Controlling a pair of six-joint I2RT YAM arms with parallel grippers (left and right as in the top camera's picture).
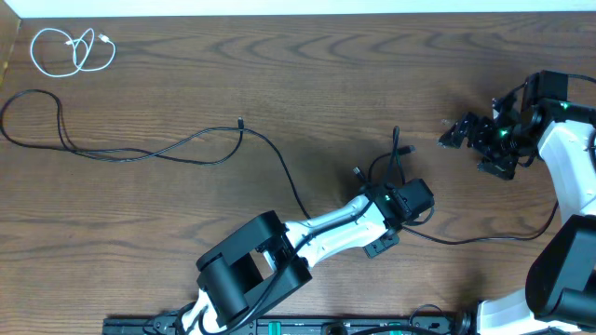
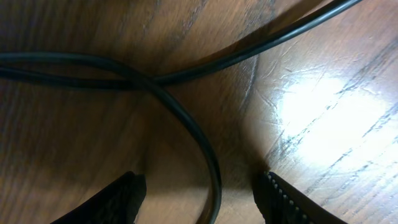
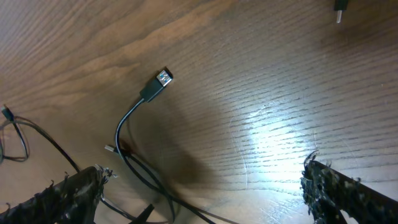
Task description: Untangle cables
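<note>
Between the left gripper's point(image 2: 200, 183) fingers point(image 2: 121, 198), which stand apart low over the wood with nothing pinched, one black strand point(image 2: 210, 163) curves down through the gap. As far as the wrist view shows, it touches neither pad. Just beyond the fingertips that strand crosses a second black strand point(image 2: 273, 38), and two more runs of cord leave the crossing side by side toward the left edge of that view. From overhead this is the small black tangle point(image 1: 395, 160) near the middle of the table point(image 1: 326, 65), with loops and a plug end poking out past the left arm's wrist.

Off to the right, the right gripper point(image 3: 205, 169) hangs wide open above the wood, holding nothing. Its camera sees a USB plug point(image 3: 163, 78) lying flat at the end of a thin black cord that bends back toward a cluster of other black cords.

Farther left, a long black cable point(image 1: 112, 154) snakes from a big loop at the table's left edge to a small plug point(image 1: 240, 122), with its other end running under the left arm, close to the tangle. At the far top-left corner the white cable point(image 1: 70, 51) lies coiled on its own
</note>
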